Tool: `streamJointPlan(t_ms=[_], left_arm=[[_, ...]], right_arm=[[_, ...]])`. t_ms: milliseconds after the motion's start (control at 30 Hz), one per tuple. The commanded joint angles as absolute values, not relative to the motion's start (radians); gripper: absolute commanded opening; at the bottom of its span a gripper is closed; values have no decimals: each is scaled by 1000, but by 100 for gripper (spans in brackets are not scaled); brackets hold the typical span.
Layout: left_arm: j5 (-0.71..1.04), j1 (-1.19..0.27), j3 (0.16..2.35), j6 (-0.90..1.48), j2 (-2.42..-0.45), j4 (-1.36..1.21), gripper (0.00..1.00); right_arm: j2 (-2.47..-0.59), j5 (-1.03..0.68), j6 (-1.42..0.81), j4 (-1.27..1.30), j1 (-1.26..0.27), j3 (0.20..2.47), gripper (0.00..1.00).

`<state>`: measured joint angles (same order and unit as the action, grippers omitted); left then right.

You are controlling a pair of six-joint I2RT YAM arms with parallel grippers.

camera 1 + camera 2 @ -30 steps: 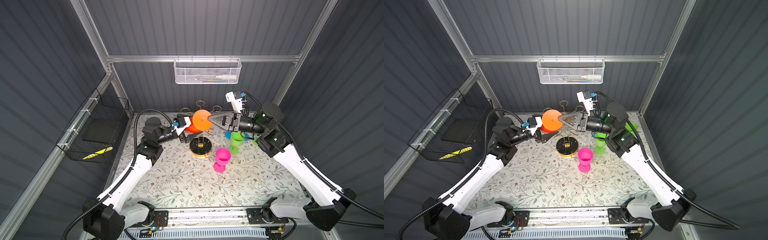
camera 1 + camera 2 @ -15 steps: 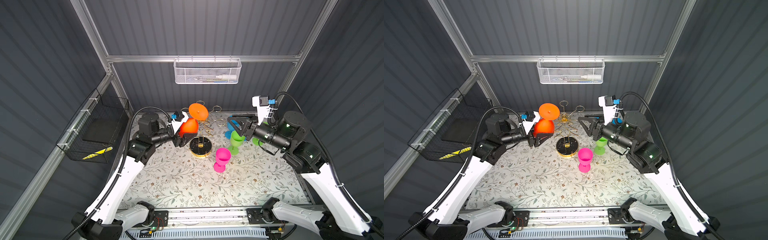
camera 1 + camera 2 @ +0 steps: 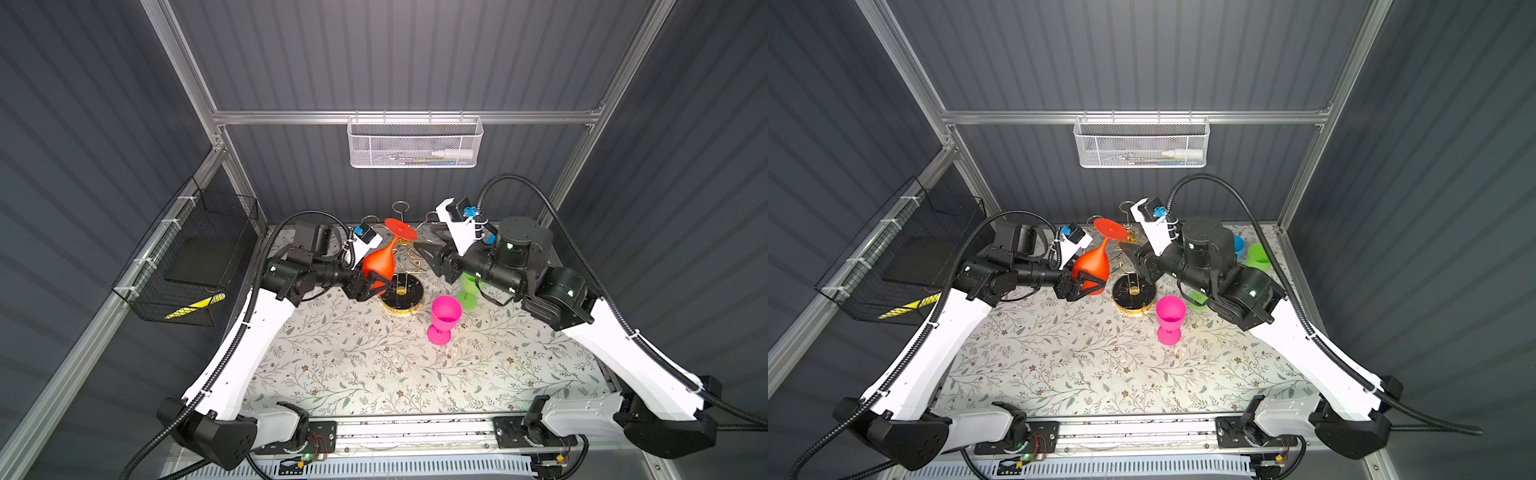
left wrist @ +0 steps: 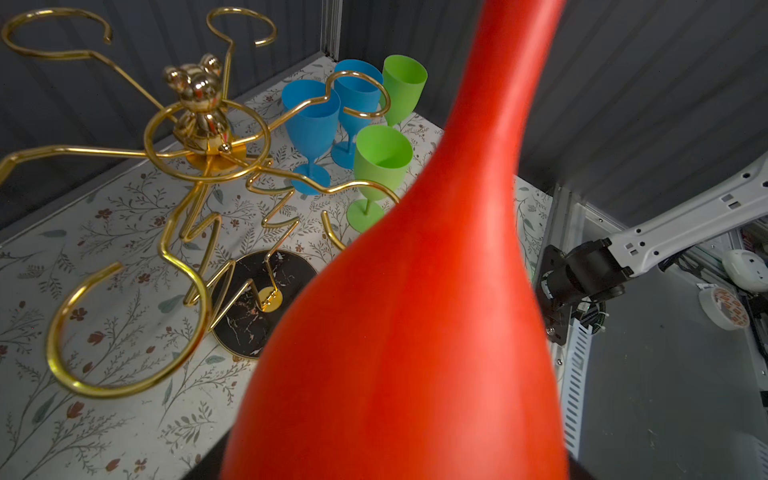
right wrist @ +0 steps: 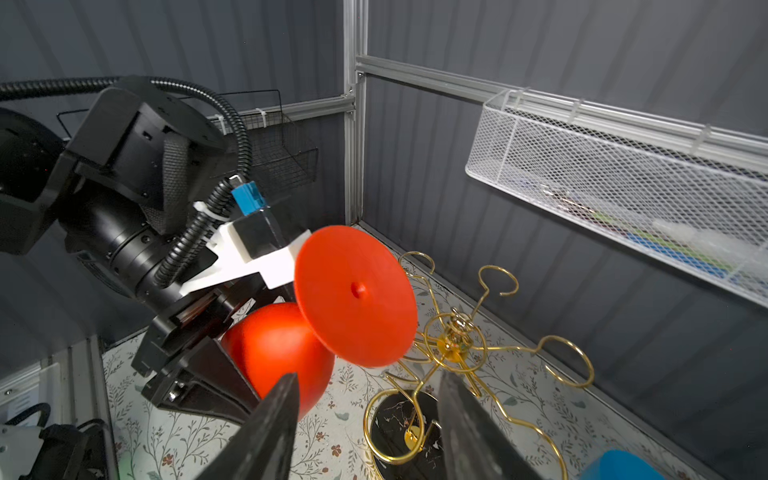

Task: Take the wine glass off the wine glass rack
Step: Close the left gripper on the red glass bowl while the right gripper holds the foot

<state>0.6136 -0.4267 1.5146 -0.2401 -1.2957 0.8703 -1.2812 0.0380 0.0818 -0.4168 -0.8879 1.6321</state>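
Left hand (image 3: 375,284) is clamped on the bowl of the glass (image 3: 379,262). Glass is inverted, foot up, tilted, just beside the rack (image 4: 198,93). Looks clear of the rings, so lift-off seems done and the carry is the step in hand. Right hand (image 5: 368,399) has jaws apart, empty, near the rack. Next: close the right hand on the foot end of the glass, then let go with the left.

No lettering can be read; only yellow-black stripes (image 3: 195,305) in the black basket (image 3: 224,216).
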Motion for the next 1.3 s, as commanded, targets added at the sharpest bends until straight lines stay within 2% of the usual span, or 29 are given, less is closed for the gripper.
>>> streamJointPlan(t_ms=[0,467,1000,1100,1267], left_arm=[[615,-427,1575,-233,-1307,970,63],[642,-428,1571,-258,-1297,1008,63],[656,-428,1572,-273,-1301,1055,63],[659,-428,1572,-276,-1299,1058,63],[660,-428,1571,-285,-1297,1070,63]], right_arm=[[-1305,58,191,-402,-925,1674,59],[-1413,116,241,-398,-942,1751,59],[-1441,193,291,-394,-940,1746,60],[-1452,193,293,-395,-937,1750,56],[-1467,179,293,-402,-936,1768,37]])
